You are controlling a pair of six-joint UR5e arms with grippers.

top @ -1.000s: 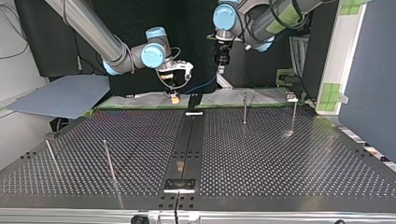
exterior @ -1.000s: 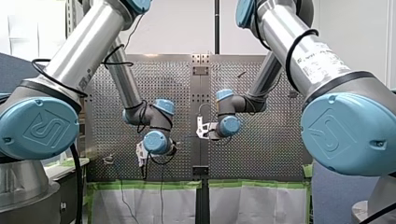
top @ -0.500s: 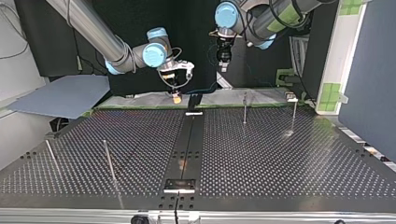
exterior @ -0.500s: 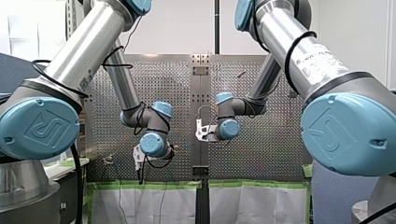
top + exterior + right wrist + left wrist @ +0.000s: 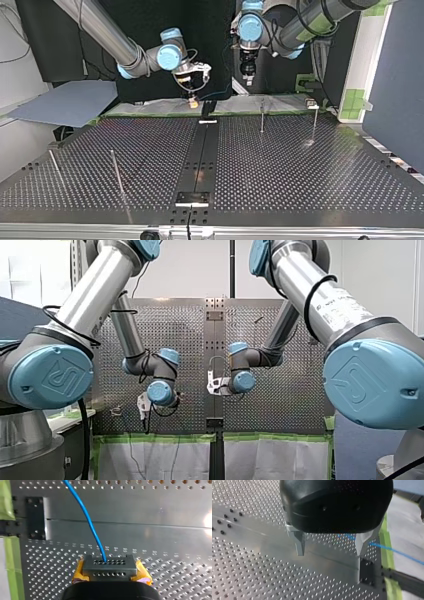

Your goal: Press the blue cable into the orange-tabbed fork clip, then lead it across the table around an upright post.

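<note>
While my right pincer, pinching the blue cable, has edged sideways, clipping still waits (my left pincer spread, empty).

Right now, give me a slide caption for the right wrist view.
Right pincer pinches the blue cable above the perforated table.

I can read no words. Front view: an embossed logo sits on my left arm's cap at eight o'clock and on my right arm's cap at four.
</note>
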